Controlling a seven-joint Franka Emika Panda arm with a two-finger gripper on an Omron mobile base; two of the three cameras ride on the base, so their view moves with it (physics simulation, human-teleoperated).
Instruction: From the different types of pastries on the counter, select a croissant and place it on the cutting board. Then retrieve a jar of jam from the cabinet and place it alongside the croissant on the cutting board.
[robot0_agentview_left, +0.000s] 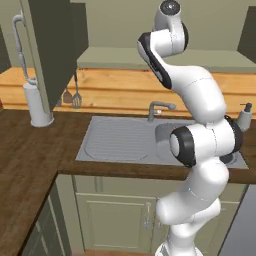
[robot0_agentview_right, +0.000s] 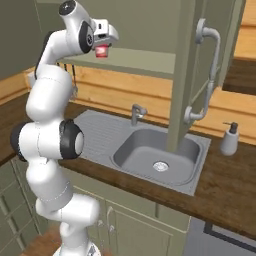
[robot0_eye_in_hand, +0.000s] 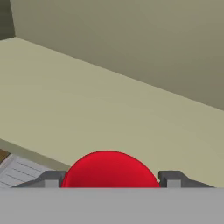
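Observation:
The jar of jam, small with red contents, hangs high over the counter with my gripper shut on it. In the hand view the jar's red round top sits between my two dark fingertips, just in front of the cabinet's pale olive shelf and back wall. The dark olive cabinet door stands swung open over the sink. The croissant, the cupcake and the cutting board are out of view.
Below the arm lies a steel sink with a faucet, set in the dark wood counter. A soap dispenser stands at the right, a white paper-towel holder at the left, and utensils hang on the wall.

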